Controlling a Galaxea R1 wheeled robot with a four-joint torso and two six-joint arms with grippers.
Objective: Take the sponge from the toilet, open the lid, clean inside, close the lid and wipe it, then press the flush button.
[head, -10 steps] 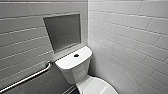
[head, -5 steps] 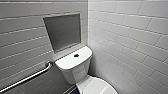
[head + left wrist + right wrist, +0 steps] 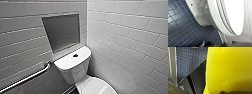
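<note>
The sponge (image 3: 228, 69) is clamped in the right gripper (image 3: 233, 92) over blue floor tiles (image 3: 180, 25). I cannot tell the left gripper's (image 3: 209, 44) state. The toilet's (image 3: 75, 67) lid (image 3: 233, 15) lies shut, and the flush button (image 3: 75, 55) sits at the centre of the tank top.

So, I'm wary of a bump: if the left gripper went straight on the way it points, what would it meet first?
Probably the white side of the toilet bowl, just below the closed lid, ahead in the left wrist view; the blue tiled floor lies beyond it. Depth is unclear.
</note>
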